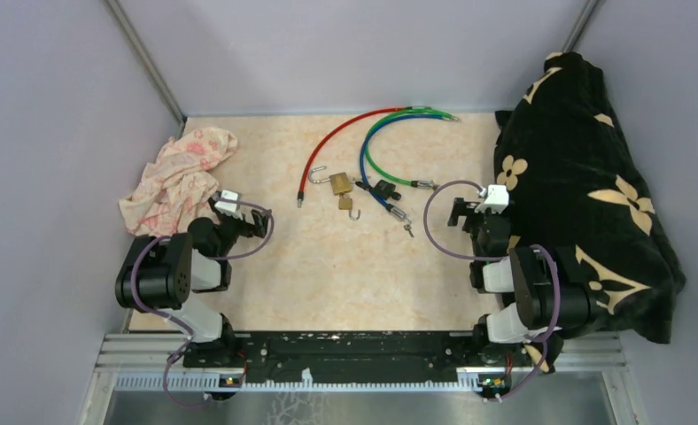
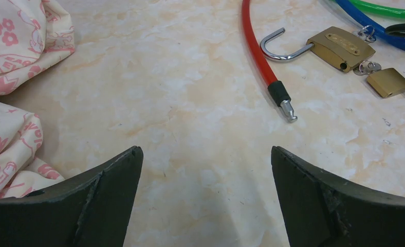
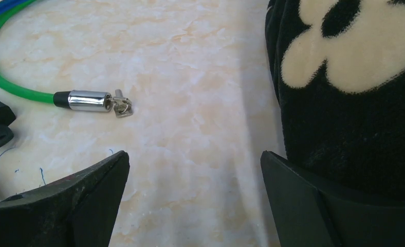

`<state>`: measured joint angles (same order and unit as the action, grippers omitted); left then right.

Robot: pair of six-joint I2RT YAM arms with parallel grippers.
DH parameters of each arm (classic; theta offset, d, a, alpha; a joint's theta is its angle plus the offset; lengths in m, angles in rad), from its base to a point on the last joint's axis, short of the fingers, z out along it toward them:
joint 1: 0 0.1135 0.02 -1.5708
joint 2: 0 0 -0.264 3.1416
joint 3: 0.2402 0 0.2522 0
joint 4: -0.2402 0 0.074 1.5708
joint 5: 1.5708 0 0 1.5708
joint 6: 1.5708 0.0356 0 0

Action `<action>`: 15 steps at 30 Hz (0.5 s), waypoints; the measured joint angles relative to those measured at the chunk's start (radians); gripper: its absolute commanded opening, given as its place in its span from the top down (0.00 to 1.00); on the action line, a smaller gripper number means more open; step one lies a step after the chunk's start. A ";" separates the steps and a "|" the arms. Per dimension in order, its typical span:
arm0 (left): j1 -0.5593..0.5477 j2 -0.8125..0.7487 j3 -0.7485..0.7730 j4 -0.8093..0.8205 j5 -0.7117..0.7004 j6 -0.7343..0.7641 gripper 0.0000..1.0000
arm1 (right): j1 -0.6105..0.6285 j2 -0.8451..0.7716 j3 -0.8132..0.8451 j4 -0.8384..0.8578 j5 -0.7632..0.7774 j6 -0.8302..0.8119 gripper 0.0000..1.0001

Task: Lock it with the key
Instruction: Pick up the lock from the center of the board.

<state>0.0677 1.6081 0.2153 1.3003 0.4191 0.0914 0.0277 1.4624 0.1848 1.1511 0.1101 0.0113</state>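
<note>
Currently | left claw [image 2: 205,154] apart | right claw [image 3: 195,154] apart | padlock [image 2: 340,49] ahead of left claw, rightward, untouched

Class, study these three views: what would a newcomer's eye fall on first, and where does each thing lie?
The black blanket with cream flowers, heaped along the table's right side, strikes first. Red cable, green cable and blue cable arc across the far middle, beside a brass padlock with its shackle open. A pink flowered cloth lies crumpled at the far left.

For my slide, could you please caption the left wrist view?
Open left gripper facing red cable and open-shackled brass padlock on marbled table.
</note>
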 measured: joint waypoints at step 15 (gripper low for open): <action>0.015 -0.071 0.158 -0.294 -0.038 -0.022 0.01 | 0.014 -0.245 0.563 -0.785 -0.303 0.103 0.03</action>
<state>0.0826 1.5368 0.3729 1.0061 0.3809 0.0692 0.0418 1.2179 0.7475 0.3664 -0.1925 0.1143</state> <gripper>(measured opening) 0.987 0.984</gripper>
